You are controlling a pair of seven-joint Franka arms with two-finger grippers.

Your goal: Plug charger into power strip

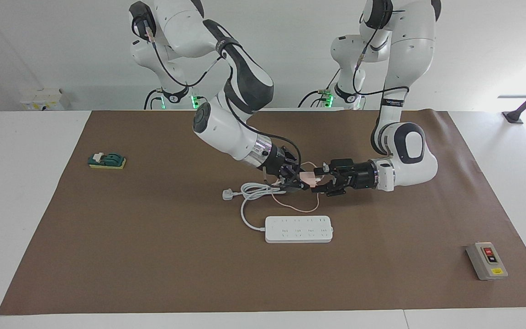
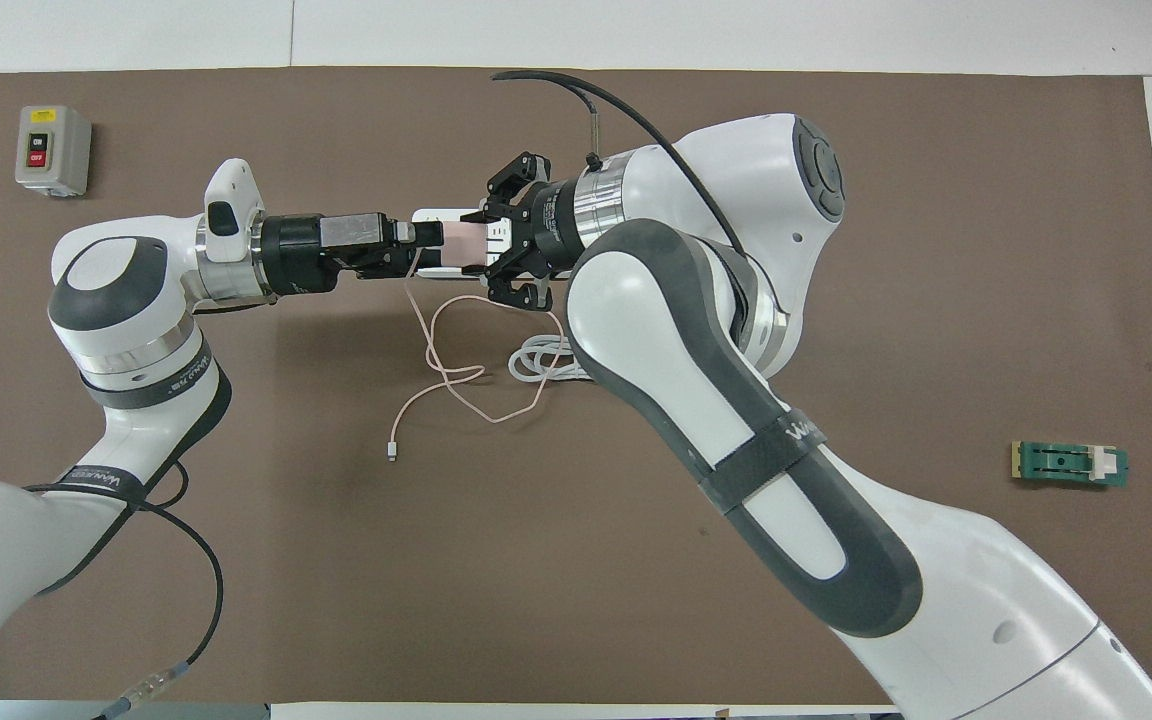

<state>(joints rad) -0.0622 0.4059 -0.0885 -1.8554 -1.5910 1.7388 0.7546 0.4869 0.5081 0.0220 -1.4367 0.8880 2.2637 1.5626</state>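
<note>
1. Overhead view: the grey box (image 2: 53,150) read "ON" and "OFF"; the left arm's band read "VANGER".
2. The charger (image 1: 309,179) was up in the air over the mat (image 1: 153,256), between the left gripper (image 1: 324,179) and the right gripper (image 1: 300,182). Which one clamped it could not be told.
3. The power strip (image 1: 298,229) was mostly hidden from overhead.
4. Cable (image 2: 456,385) trailed down onto the mat.

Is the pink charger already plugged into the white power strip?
No. In the facing view the charger is up in the air between the left gripper and the right gripper, apart from the power strip on the table.
</note>
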